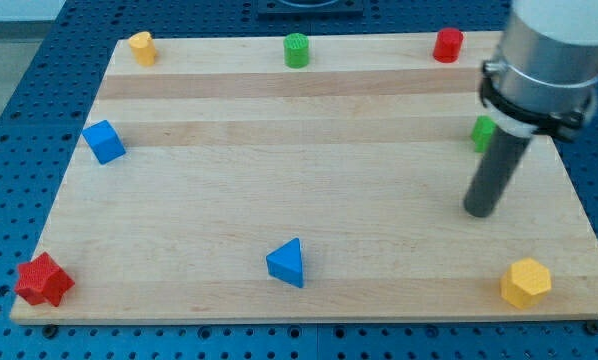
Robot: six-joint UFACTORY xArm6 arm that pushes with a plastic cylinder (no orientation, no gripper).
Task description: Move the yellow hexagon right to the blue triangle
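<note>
Pincer: none on this arm, so no open or closed state to give; it ends in a dark rod, and my tip (479, 211) sits on the board (309, 200) at right, mid depth. Nothing touches the tip.

Yellow hexagon (526, 282) lies near right corner, nearer than the tip and slightly right of it, apart from it. Blue triangle (287, 263) lies near edge, about centre, well left of the hexagon with bare wood between them. Both sit at roughly the same depth.

Green block (483, 132) is just left of the rod's upper part, partly hidden behind it, shape unclear; it is farther than the tip.

Far edge, left to right: yellow block (141, 47) at far left corner, green cylinder (296, 50) about centre, red block (447, 45) toward right. Shapes of the yellow and red ones are hard to make out.

Blue cube (104, 141) at left edge, mid depth. Red star-like block (44, 281) at near left corner.

Silver arm housing (549, 60) with a black collar fills the far right.

Board rests on a blue perforated table (19, 120). No brands, labels or writing readable anywhere.
</note>
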